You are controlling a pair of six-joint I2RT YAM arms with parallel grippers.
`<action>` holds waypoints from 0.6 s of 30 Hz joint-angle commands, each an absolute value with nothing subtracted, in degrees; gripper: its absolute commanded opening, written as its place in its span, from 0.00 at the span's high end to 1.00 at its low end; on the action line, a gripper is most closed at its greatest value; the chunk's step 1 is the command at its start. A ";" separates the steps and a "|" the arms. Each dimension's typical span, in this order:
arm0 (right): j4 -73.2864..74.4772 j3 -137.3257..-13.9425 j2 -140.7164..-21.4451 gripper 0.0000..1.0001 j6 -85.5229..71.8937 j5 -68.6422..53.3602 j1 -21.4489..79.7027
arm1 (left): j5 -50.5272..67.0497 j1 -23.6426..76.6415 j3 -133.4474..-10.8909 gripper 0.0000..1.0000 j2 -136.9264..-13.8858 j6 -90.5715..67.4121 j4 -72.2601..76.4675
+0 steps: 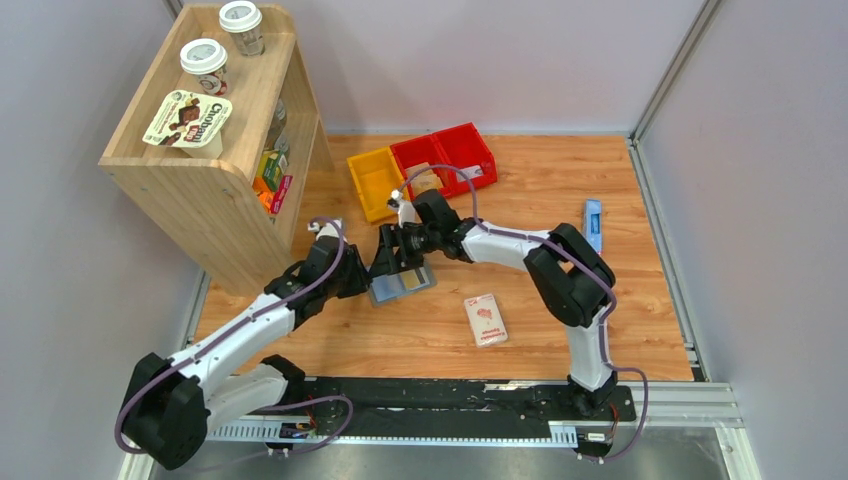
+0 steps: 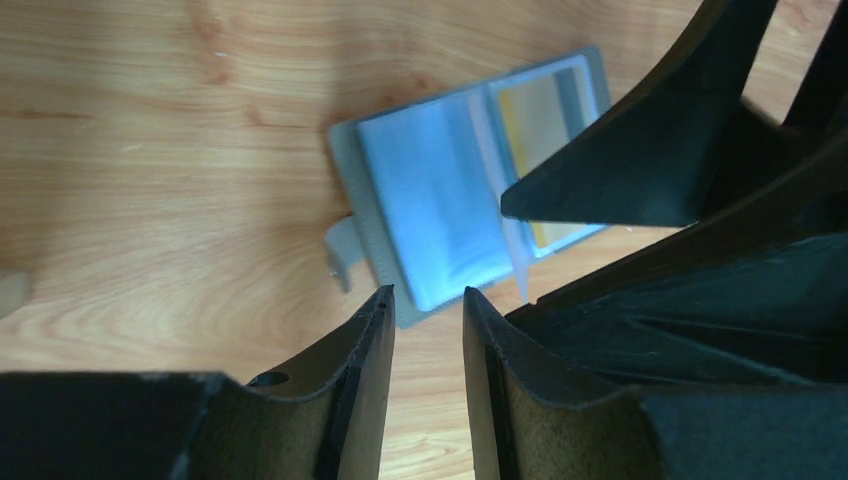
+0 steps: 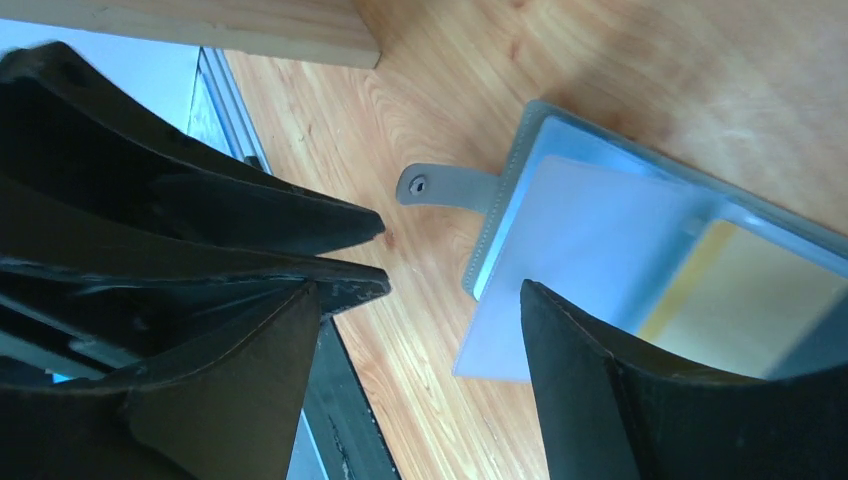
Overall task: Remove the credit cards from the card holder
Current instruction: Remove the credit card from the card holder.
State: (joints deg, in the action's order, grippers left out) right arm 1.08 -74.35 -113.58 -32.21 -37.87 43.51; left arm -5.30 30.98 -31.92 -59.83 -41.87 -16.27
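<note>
The card holder [image 1: 408,284] lies open on the wooden table, between the two grippers. Its pale blue-grey pockets [image 2: 440,200] face up and its snap tab [image 3: 445,188] sticks out sideways. A tan credit card [image 2: 545,110] sits in one pocket [image 3: 745,300]. A pale sheet or card [image 3: 495,345] reaches past the holder's edge; I cannot tell which. My left gripper [image 2: 427,300] is open just off the holder's corner, nothing between its fingers. My right gripper [image 3: 420,300] is open wide, with one finger [image 3: 580,370] over the holder and the other beside it.
A wooden shelf [image 1: 215,150] with cups and snack tubs stands at the back left. Yellow and red bins [image 1: 425,160] sit behind the grippers. A white-and-pink packet [image 1: 486,320] lies near the front, and a small blue object [image 1: 593,224] at the right.
</note>
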 commanded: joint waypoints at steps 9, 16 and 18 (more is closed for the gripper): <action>2.89 -78.83 -117.16 0.24 -32.43 -38.76 44.30 | -8.62 30.67 -29.71 0.60 -50.98 -44.47 -17.32; 6.85 -77.61 -110.66 0.24 -28.66 -34.82 40.52 | -3.87 30.59 -31.81 0.59 -54.84 -45.70 -12.40; 8.08 -76.30 -109.60 0.24 -27.25 -33.14 39.47 | -1.50 30.32 -32.78 0.59 -57.56 -46.32 -10.29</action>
State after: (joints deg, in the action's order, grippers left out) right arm 5.89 -76.62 -115.39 -31.11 -36.88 41.69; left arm -6.04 30.63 -29.47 -54.17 -44.73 -16.08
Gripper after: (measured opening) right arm 0.761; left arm 0.413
